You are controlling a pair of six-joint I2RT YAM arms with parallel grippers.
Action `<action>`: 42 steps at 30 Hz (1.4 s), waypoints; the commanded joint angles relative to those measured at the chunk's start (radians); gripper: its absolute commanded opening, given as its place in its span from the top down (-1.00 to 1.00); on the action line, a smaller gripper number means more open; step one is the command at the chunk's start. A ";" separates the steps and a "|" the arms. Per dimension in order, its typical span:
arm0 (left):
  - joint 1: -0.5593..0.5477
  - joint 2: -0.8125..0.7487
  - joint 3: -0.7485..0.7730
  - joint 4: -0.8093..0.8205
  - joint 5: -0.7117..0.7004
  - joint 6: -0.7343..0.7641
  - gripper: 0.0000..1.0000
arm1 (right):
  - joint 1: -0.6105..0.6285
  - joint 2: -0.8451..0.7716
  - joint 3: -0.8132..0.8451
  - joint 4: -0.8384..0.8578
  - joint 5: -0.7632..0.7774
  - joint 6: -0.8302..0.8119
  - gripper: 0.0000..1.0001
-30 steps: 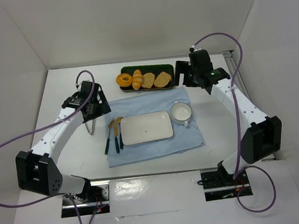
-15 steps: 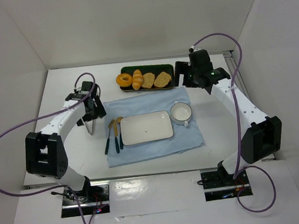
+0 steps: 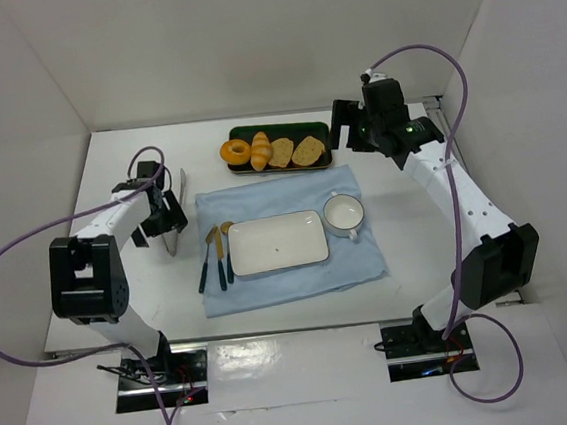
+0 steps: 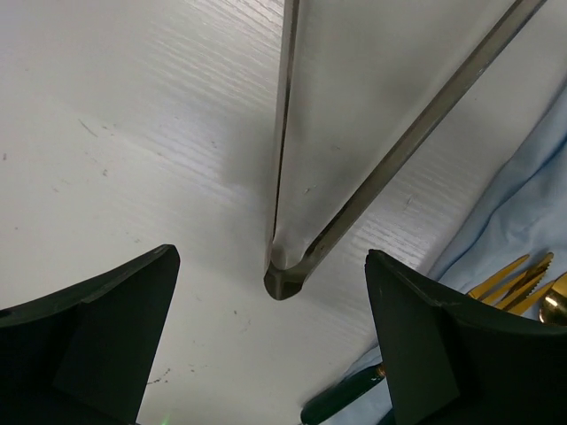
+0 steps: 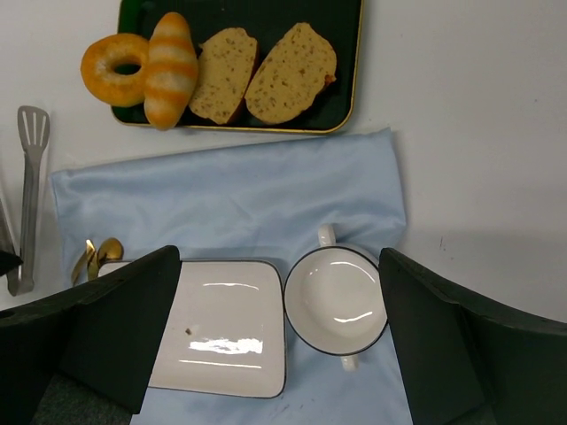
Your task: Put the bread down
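Your left arm lies folded low near the table's left edge, with the left gripper pointing down, jaws spread wide. Your right arm stretches toward the far right corner. The right gripper is parted too, seemingly holding nothing.

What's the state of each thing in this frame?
bread: on the tray, not yet picked up
tray: holds bread, doughnut, two slices
plate: empty
cup: empty
tongs: lying on the table, arms spread
left tool: open, over the tongs' hinge, empty
right tool: open, empty
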 commanded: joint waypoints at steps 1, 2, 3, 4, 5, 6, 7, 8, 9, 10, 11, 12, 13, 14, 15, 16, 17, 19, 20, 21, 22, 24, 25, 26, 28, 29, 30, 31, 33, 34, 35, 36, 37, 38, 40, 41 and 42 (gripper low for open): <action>0.007 0.041 0.012 0.033 0.065 0.035 -1.00 | 0.006 0.005 0.064 -0.018 0.013 -0.027 -1.00; 0.007 0.062 0.012 0.033 0.065 0.035 -1.00 | 0.006 0.005 0.073 -0.018 0.013 -0.027 -1.00; 0.007 0.073 0.012 0.033 0.076 0.044 -1.00 | 0.006 -0.006 0.073 -0.018 0.013 -0.027 -1.00; 0.007 0.085 0.023 0.042 0.090 0.044 -1.00 | 0.006 -0.006 0.073 -0.018 0.013 -0.027 -1.00; 0.016 0.096 0.023 0.042 0.090 0.044 -1.00 | 0.006 -0.006 0.073 -0.018 0.022 -0.027 -1.00; 0.016 0.105 0.023 0.042 0.090 0.044 -1.00 | 0.006 -0.006 0.073 -0.018 0.022 -0.027 -1.00; 0.016 0.118 0.032 0.042 0.099 0.044 -1.00 | 0.006 -0.015 0.073 -0.018 0.022 -0.027 -1.00; 0.016 0.118 0.032 0.053 0.099 0.044 -1.00 | 0.006 -0.015 0.073 -0.018 0.022 -0.027 -1.00; 0.016 0.131 0.032 0.053 0.099 0.044 -1.00 | 0.006 -0.015 0.073 -0.018 0.022 -0.027 -1.00; 0.016 0.132 0.032 0.053 0.099 0.044 -1.00 | 0.006 -0.026 0.064 -0.018 0.022 -0.027 -1.00; 0.016 0.144 0.042 0.053 0.099 0.044 -1.00 | 0.006 -0.026 0.064 -0.018 0.022 -0.027 -1.00; 0.016 0.156 0.052 0.053 0.099 0.044 -1.00 | 0.006 -0.026 0.064 -0.018 0.022 -0.027 -1.00; 0.025 0.156 0.052 0.062 0.099 0.044 -1.00 | 0.006 -0.026 0.064 -0.018 0.022 -0.027 -1.00; 0.025 0.171 0.061 0.062 0.099 0.044 -1.00 | 0.006 -0.026 0.064 -0.018 0.022 -0.027 -1.00; 0.025 0.187 0.072 0.062 0.099 0.044 -1.00 | 0.006 -0.026 0.064 -0.018 0.022 -0.027 -1.00; 0.025 0.187 0.072 0.062 0.099 0.044 -1.00 | 0.006 -0.026 0.064 -0.018 0.031 -0.027 -1.00; 0.025 0.202 0.082 0.062 0.099 0.044 -1.00 | 0.006 -0.026 0.064 -0.018 0.031 -0.027 -1.00; 0.025 0.217 0.093 0.073 0.099 0.044 -1.00 | 0.006 -0.026 0.064 -0.029 0.031 -0.027 -1.00; 0.025 0.233 0.105 0.073 0.099 0.044 -1.00 | 0.006 -0.026 0.064 -0.029 0.031 -0.027 -1.00; 0.025 0.242 0.121 0.073 0.099 0.044 -1.00 | 0.006 -0.035 0.064 -0.029 0.031 -0.027 -1.00; 0.025 0.253 0.130 0.073 0.111 0.044 -1.00 | 0.006 -0.035 0.064 -0.029 0.040 -0.027 -1.00; 0.034 0.285 0.147 0.073 0.111 0.044 -1.00 | 0.006 -0.035 0.064 -0.029 0.040 -0.027 -1.00; 0.034 0.296 0.162 0.073 0.120 0.054 -1.00 | 0.006 -0.044 0.064 -0.029 0.040 -0.027 -1.00; 0.034 0.305 0.171 0.073 0.120 0.054 -1.00 | -0.003 -0.044 0.064 -0.038 0.050 -0.027 -1.00; 0.043 0.323 0.187 0.073 0.120 0.054 -1.00 | -0.003 -0.044 0.064 -0.038 0.050 -0.036 -1.00; 0.043 0.339 0.202 0.073 0.120 0.054 -1.00 | -0.003 -0.053 0.064 -0.038 0.060 -0.036 -1.00; 0.043 0.339 0.202 0.073 0.131 0.054 -1.00 | -0.003 -0.053 0.064 -0.038 0.060 -0.036 -1.00; 0.043 0.352 0.213 0.073 0.131 0.063 -1.00 | -0.003 -0.053 0.055 -0.038 0.060 -0.036 -1.00; 0.043 0.362 0.224 0.073 0.131 0.063 -1.00 | -0.003 -0.053 0.055 -0.038 0.060 -0.036 -1.00; 0.043 0.371 0.224 0.073 0.140 0.072 -0.96 | -0.003 -0.062 0.055 -0.038 0.071 -0.036 -1.00; 0.043 0.371 0.233 0.073 0.140 0.072 -0.94 | -0.003 -0.062 0.055 -0.038 0.071 -0.036 -1.00; 0.043 0.383 0.233 0.073 0.154 0.072 -0.91 | -0.003 -0.062 0.055 -0.038 0.071 -0.036 -1.00; 0.052 0.383 0.233 0.073 0.177 0.083 -0.84 | -0.003 -0.062 0.055 -0.038 0.080 -0.036 -1.00; 0.053 0.383 0.233 0.073 0.177 0.083 -0.84 | -0.003 -0.062 0.055 -0.038 0.080 -0.036 -1.00; 0.062 0.392 0.221 0.073 0.196 0.083 -0.82 | -0.003 -0.062 0.055 -0.038 0.090 -0.036 -1.00; 0.062 0.392 0.210 0.073 0.206 0.093 -0.82 | -0.012 -0.062 0.055 -0.038 0.090 -0.036 -1.00; 0.062 0.392 0.210 0.073 0.219 0.094 -0.82 | -0.012 -0.062 0.055 -0.038 0.090 -0.036 -1.00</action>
